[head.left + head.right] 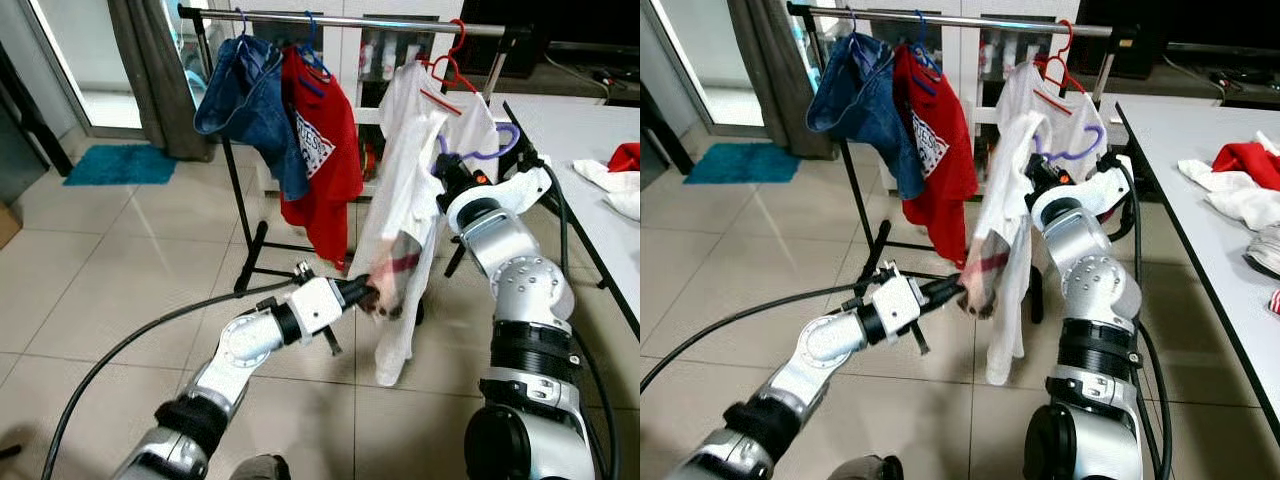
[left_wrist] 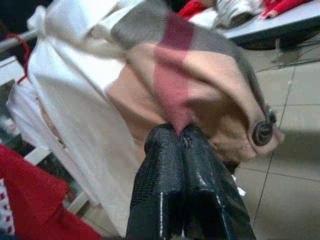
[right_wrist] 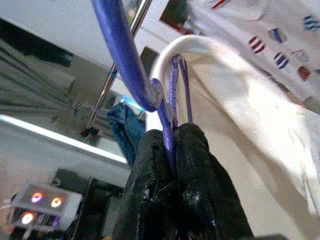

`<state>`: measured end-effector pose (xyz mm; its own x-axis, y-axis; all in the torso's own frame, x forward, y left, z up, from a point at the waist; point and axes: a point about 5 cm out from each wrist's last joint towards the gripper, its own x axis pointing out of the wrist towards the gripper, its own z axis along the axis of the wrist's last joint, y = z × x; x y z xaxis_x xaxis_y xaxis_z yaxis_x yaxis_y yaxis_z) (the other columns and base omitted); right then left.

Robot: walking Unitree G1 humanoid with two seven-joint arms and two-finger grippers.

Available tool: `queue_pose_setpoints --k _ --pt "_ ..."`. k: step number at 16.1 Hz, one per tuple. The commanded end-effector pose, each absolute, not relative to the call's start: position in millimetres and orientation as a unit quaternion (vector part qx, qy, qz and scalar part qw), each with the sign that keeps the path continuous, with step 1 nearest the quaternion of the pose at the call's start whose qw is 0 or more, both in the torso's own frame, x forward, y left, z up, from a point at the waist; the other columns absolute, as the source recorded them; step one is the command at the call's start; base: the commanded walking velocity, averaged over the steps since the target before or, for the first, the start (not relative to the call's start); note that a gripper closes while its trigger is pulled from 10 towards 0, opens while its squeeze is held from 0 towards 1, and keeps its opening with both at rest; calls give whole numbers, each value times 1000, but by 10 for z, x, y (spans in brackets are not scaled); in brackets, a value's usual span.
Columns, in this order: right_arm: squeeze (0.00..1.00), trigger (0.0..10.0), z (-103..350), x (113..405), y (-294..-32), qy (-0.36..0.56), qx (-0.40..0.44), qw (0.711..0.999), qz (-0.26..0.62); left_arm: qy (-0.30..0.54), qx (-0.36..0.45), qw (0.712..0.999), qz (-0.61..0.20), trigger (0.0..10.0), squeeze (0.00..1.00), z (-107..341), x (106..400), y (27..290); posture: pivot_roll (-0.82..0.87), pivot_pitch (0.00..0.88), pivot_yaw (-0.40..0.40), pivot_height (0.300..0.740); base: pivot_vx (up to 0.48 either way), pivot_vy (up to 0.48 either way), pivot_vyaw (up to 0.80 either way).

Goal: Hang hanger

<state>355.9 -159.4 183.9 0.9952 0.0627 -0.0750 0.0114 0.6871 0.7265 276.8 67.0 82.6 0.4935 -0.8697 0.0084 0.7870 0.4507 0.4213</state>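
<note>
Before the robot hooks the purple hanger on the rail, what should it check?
1. Right gripper shut on the purple hanger: ok.
2. White shirt on that hanger: ok.
3. Left gripper shut on the shirt's checked cuff: ok.
4. Hook over the rail: not ok, below it.
5. Free rail between the red T-shirt and the red hanger: ok.
6. Hook's facing: cannot tell.
</note>
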Motion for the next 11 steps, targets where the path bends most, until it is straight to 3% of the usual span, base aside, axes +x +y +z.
queue_pose_setpoints --k 1,11 --pt "0 10000 1957 3602 -1597 24 394 919 11 -124 183 836 -503 0 0 881 2744 644 -13 0 24 740 0 0 0" --pt "0 10000 1916 3651 -1584 23 392 920 -2 -138 194 810 -536 0 0 990 2618 632 -9 0 23 740 0 0 0"
